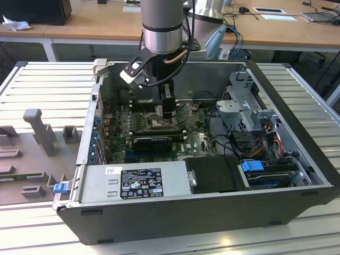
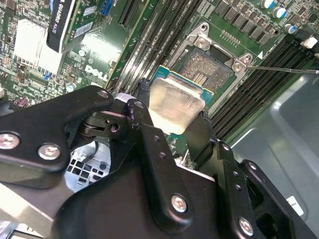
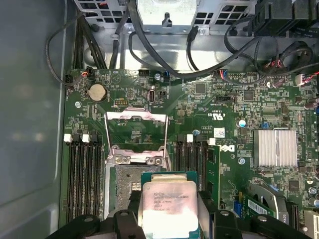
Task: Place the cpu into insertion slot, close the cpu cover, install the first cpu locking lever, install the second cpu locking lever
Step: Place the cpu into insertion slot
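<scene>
Gripper [image 2: 174, 113] clamps the chip [image 2: 175, 99] by 2 edges, level just over the socket [image 2: 207, 67] — the cover [image 3: 135, 115] lies folded back, leaving the way clear.

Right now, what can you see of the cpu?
The small flat square cpu, with a silver-grey metal top, a green edge and faint print, is clamped on two opposite sides by the black tool. It faces up, roughly level, partly over the open silver-rimmed insertion slot, apparently not seated in it.
</scene>
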Controlling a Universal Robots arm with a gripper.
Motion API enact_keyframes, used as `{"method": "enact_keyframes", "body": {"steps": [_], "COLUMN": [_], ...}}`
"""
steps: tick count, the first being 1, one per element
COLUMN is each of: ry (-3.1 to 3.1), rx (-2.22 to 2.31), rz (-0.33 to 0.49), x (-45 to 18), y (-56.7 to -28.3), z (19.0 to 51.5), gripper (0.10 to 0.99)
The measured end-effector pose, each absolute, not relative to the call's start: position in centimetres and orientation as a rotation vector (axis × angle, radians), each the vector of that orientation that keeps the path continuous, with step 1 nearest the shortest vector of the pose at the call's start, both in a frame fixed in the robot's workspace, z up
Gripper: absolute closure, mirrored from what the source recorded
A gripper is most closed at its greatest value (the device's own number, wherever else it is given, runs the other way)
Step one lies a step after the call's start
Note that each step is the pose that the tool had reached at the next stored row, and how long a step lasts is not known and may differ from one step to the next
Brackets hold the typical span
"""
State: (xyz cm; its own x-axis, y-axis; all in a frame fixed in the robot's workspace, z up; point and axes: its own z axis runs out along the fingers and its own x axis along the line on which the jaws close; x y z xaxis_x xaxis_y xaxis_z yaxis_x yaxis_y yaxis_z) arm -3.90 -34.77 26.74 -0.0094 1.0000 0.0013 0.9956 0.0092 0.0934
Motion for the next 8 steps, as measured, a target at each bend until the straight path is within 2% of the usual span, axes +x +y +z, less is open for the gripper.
{"method": "enact_keyframes", "body": {"steps": [8], "ry": [2.17], "rx": [2.177], "rz": [0.104], "x": [-4.0], "y": [-33.8], "z": [25.7], "gripper": [0.557]}}
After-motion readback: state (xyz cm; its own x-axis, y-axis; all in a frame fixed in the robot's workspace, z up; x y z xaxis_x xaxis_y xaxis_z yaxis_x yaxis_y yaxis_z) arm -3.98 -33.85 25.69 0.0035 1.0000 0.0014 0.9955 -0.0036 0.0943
